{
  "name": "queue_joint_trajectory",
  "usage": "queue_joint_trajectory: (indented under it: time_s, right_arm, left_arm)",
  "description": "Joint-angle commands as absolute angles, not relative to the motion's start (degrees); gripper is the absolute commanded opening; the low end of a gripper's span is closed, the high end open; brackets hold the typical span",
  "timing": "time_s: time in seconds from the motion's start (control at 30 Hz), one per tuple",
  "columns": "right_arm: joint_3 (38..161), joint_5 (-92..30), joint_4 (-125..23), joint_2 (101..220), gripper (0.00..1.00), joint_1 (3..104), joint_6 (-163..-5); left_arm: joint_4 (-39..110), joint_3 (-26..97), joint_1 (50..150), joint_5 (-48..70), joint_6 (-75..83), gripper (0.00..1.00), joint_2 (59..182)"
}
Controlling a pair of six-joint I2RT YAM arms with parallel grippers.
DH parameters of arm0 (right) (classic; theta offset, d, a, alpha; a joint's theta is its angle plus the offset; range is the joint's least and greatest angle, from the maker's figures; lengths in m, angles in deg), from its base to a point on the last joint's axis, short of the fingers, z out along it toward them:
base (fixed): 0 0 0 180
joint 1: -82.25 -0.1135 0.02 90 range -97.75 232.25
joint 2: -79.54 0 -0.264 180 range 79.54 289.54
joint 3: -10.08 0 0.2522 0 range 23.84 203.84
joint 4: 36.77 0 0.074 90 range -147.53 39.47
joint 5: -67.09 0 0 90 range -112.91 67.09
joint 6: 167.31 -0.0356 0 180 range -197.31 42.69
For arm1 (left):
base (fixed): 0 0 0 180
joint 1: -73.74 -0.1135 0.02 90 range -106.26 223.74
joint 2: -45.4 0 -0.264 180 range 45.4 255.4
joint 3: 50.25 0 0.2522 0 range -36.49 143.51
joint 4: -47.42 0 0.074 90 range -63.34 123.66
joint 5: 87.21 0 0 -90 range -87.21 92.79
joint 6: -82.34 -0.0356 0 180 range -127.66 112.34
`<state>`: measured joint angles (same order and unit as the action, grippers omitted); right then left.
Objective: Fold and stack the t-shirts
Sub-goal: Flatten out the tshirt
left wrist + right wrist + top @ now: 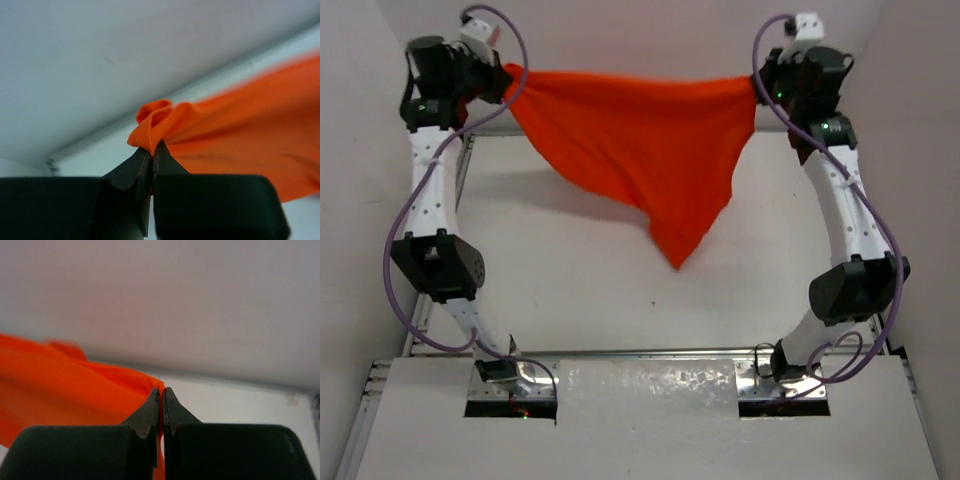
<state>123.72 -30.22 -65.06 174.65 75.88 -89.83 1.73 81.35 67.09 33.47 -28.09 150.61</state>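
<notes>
The orange-red t-shirt hangs in the air at the far end of the table, stretched between both grippers, its lower part drooping to a point at centre right. My left gripper is shut on the shirt's left corner, seen bunched at the fingertips in the left wrist view, with the t-shirt spreading right. My right gripper is shut on the right corner, and in the right wrist view the t-shirt spreads left.
The white table lies below the shirt, with metal rails along its left side and near edge. White walls close in at the back and on both sides.
</notes>
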Motion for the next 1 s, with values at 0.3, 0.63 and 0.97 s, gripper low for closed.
queue_joint_trajectory:
  time_s: [0.3,0.63,0.97]
  right_arm:
    - [110.38,-32.65,-52.12,162.62,0.00,76.10,-74.51]
    - [42.95,-30.39,-45.96,135.56,0.32,70.83,-88.86]
    - [36.66,-11.91,-51.48,104.04,0.85,71.27,-100.17]
  left_arm:
    - [22.40,58.50,65.83,45.40,-28.64,0.00,141.30]
    - [-3.05,14.24,66.36,44.47,-78.55,0.45,126.52]
    - [-14.00,21.85,57.22,44.27,-70.25,0.50,124.58]
